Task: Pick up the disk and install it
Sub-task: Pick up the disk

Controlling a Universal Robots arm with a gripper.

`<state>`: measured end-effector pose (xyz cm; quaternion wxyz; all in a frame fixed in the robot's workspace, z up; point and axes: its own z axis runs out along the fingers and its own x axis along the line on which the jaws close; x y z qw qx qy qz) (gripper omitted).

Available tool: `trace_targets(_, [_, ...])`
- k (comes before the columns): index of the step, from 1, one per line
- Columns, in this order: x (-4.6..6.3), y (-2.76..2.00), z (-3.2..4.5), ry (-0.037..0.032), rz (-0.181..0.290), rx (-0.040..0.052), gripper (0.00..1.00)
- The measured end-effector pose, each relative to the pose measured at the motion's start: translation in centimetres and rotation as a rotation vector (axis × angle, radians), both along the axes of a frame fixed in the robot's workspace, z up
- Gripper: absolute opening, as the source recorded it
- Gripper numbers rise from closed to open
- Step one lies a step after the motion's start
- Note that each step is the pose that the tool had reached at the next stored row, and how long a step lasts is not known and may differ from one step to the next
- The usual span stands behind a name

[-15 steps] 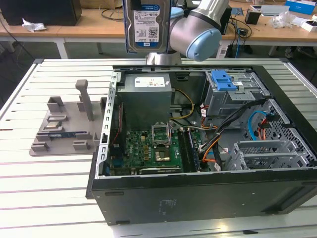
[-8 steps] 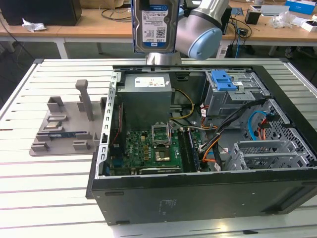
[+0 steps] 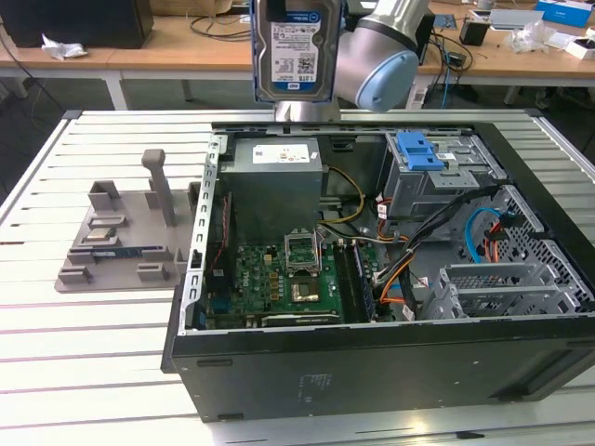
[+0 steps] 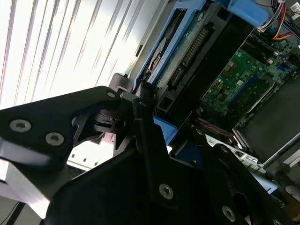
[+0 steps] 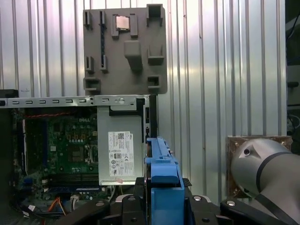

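The disk [image 3: 296,48], a silver drive with a white-and-blue label, hangs upright in the air above the far edge of the open computer case [image 3: 372,358]. My gripper [image 5: 163,188] is shut on it. In the first wrist view the black fingers [image 5: 140,187] clamp the disk's blue carrier edge [image 5: 161,161]. In the second wrist view the disk [image 4: 180,51] runs away from the black fingers [image 4: 140,112], with its connector side showing. The grey drive bay with its blue latch bracket [image 3: 418,153] sits inside the case, toward the exterior view's right of the disk.
A grey parts fixture [image 3: 121,237] lies on the slatted table at the exterior view's left of the case. Inside the case are the power supply [image 3: 279,177], the motherboard [image 3: 288,279], loose cables [image 3: 400,269] and a second metal cage [image 3: 502,288]. The arm's elbow [image 3: 381,56] is beside the disk.
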<state>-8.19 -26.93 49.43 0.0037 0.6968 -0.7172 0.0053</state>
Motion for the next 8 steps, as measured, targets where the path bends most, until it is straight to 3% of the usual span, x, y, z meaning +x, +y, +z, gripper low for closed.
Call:
trace_targets(4, [0.1, -0.77, -0.02, 0.0000, 0.000, 0.0000, 0.37])
trace_targets(8, [0.3, -1.86, -0.04, 0.0000, 0.000, 0.0000, 0.37])
